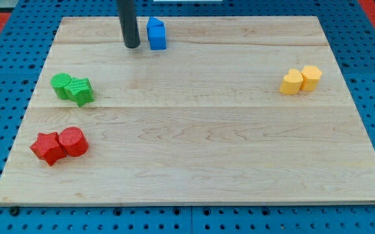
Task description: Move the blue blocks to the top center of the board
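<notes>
Resting near the view's top, left of centre: blue triangle and blue cube, close together, on pale wooden tabletop (193,156). My tip (131,46), dark rod end, just beside their left; contact cannot be told. No claw in view. Touching pairs: green blocks (72,88), red blocks (60,145), yellow blocks (301,80).

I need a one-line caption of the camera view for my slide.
My tip rests just left of the blue blocks near the board's top edge, left of center.
</notes>
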You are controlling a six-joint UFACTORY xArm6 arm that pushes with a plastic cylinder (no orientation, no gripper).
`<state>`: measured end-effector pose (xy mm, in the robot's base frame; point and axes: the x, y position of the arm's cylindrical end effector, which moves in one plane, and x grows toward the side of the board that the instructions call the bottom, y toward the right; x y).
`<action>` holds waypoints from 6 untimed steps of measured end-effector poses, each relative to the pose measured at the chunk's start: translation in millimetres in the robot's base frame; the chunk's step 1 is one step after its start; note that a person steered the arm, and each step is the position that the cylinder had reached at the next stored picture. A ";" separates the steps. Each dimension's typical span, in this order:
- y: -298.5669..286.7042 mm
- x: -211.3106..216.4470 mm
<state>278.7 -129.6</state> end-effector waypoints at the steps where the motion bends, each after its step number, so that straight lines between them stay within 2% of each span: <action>1: 6.9 -2.4; 4: 117.2 -11.0; 5: 43.0 -12.6; 6: -59.0 -13.4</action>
<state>265.4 -188.6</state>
